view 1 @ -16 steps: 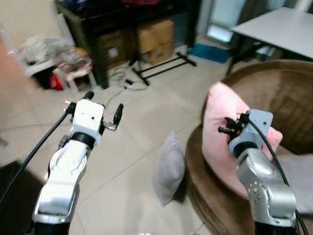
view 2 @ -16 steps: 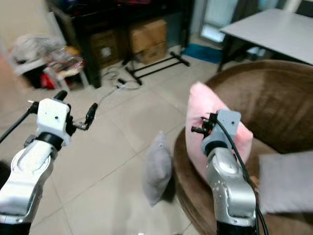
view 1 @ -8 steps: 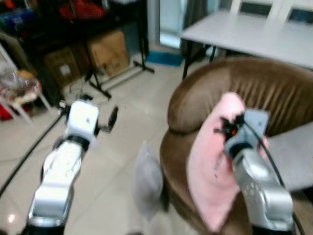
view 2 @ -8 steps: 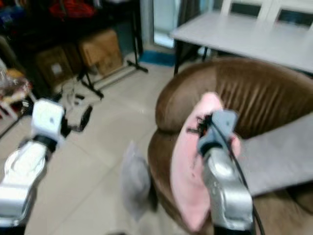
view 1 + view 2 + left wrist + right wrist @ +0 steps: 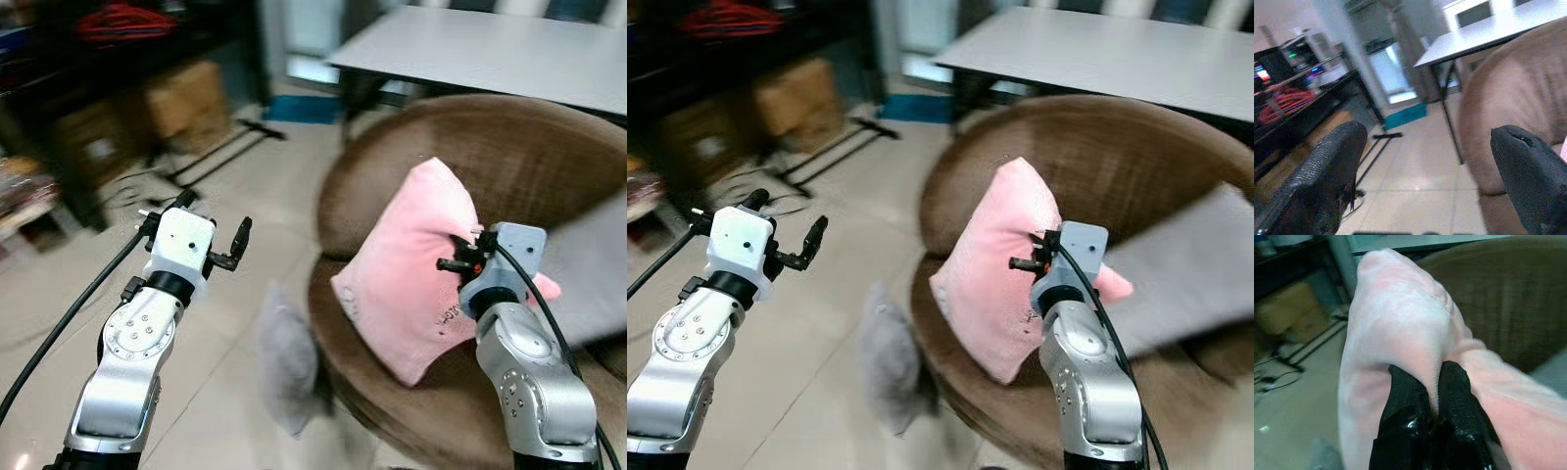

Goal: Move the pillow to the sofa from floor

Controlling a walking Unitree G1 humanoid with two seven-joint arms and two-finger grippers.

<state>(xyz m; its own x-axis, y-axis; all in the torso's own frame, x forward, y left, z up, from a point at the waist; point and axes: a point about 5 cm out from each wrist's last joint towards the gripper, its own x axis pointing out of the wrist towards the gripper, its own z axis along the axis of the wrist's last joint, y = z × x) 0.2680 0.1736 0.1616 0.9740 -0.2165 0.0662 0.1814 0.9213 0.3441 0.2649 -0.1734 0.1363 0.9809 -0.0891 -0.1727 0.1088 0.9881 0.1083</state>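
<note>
Pink pillow [image 5: 411,264] pinched tight in right gripper [image 5: 1431,396], above brown sofa [image 5: 549,166] seat; left gripper [image 5: 1430,166] w/ fingers apart.

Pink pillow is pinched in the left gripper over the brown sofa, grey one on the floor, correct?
Wrong gripper: the right gripper, per the right wrist view, pinches the pink pillow over the brown sofa. The grey pillow lies on the floor.

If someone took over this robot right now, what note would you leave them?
Right end effector: shut on the pink pillow, holding it over the brown sofa seat.
Left end effector: open, holding nothing, out over the floor.
Grey pillow: on the floor, leaning against the sofa front.
Done: pink pillow lifted to the sofa.
Left: set it down and release; probably fetch the grey one next.
</note>
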